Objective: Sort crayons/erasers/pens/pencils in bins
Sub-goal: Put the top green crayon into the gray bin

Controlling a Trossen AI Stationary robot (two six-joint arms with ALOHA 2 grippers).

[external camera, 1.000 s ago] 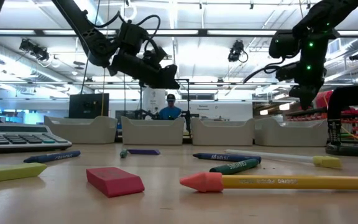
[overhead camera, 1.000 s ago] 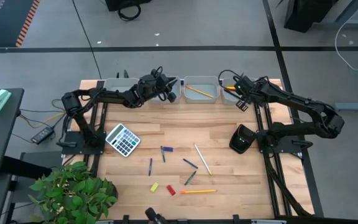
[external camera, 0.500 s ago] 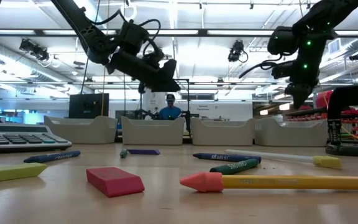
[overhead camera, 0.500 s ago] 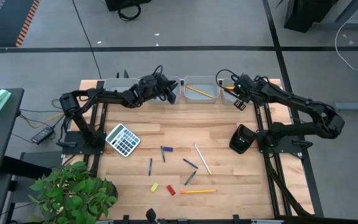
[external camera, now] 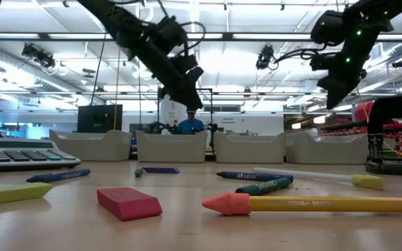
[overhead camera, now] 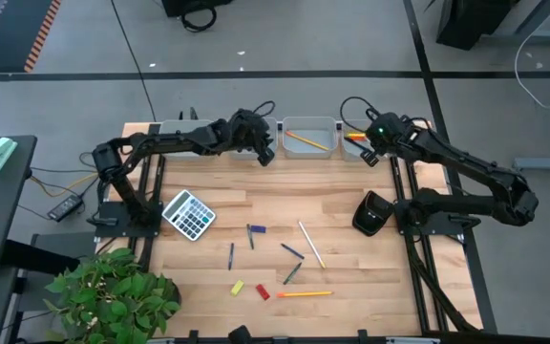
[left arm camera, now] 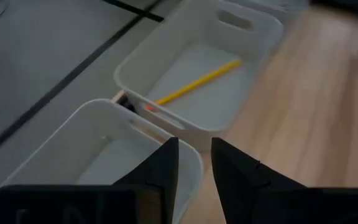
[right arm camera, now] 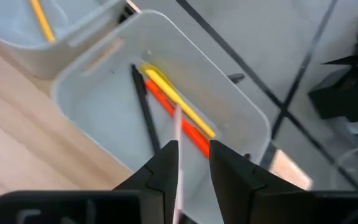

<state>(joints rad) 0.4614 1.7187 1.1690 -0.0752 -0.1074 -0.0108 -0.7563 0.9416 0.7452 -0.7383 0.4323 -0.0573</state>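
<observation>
My right gripper (overhead camera: pixel 370 155) hovers over the rightmost bin (overhead camera: pixel 355 143) at the far edge, part open above a thin pale stick (right arm camera: pixel 178 140). That bin (right arm camera: pixel 98 93) holds yellow, orange and black sticks (right arm camera: pixel 179 112). My left gripper (overhead camera: pixel 265 153) is part open and empty above the rim between the second bin (left arm camera: pixel 104 155) and the third bin (left arm camera: pixel 197 81), where a yellow pencil (left arm camera: pixel 197 81) lies flat. A red eraser (overhead camera: pixel 263 292), a yellow eraser (overhead camera: pixel 238 287) and a pale pencil (overhead camera: pixel 310 244) lie flat on the table. My right gripper holds nothing between its two fingers (right arm camera: pixel 163 165), coming from above and slanting toward the far edge. The stick lies below the fingers. It is in the rightmost bin.
A grey calculator (overhead camera: pixel 188 213) sits near the left arm's base, a dark block (overhead camera: pixel 370 215) near the right arm's base. Blue and green crayons (overhead camera: pixel 254 230) and an orange-tipped yellow pencil (overhead camera: pixel 304 293) are scattered on the near half. A plant (overhead camera: pixel 113 291) stands at the near left corner.
My left gripper has moved slightly toward the near edge and tipped more steeply downward. My right gripper has shifted slightly right and toward the far edge, rising a little above the rightmost bin.
</observation>
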